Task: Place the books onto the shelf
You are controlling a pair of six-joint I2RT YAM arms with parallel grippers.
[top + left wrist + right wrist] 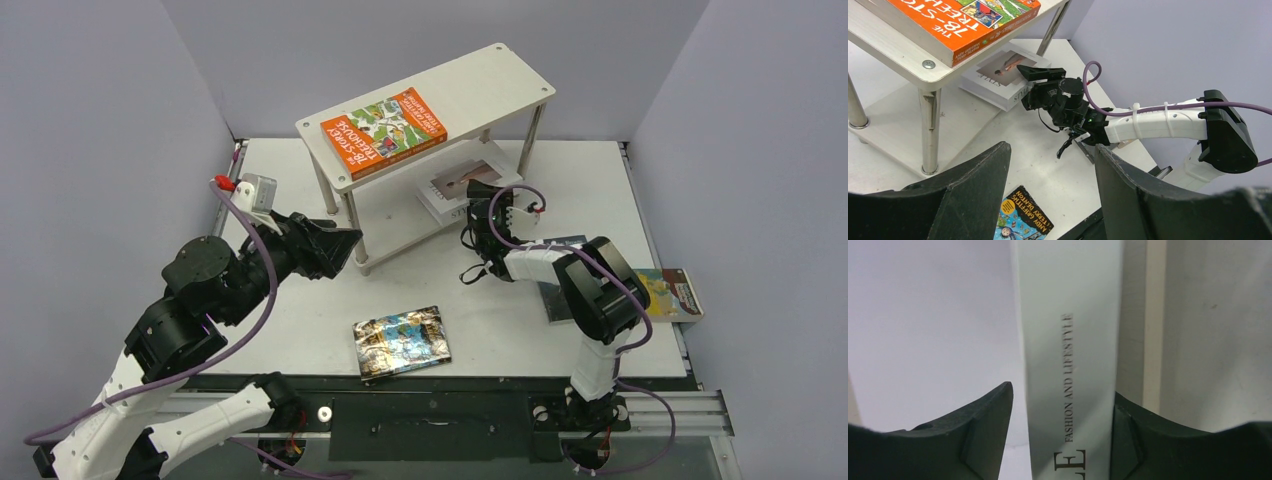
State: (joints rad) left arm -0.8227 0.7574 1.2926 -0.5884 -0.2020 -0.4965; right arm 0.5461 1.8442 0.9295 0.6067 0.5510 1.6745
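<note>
The white paperback with a figure photo (452, 188) lay on the lower board of the white two-tier shelf (500, 80), at the far edge of the table (500, 335). It looked light, stiff and slick, best taken across its spine. The right fingers (978, 440) straddled that spine loosely, not pinching it. The left fingers (973, 190) stood spread and empty.

L gripper (345, 250) jaws apart, arm bent; R gripper (480, 190) jaws apart, arm stretched fwd.

Between the fingers of the right gripper (1062, 390) runs the spine of the white book (1068, 340), printed "FASHION AND LIFESTYLE" beside larger letters "LE". Up and right of the left gripper (1052, 146), the orange book (963, 25) reads "THE 78-STOREY TREEHOUSE". Just below that gripper, the comic book (1020, 220) reads "ANDY GRIFFITHS TERRY DENTON".
</note>
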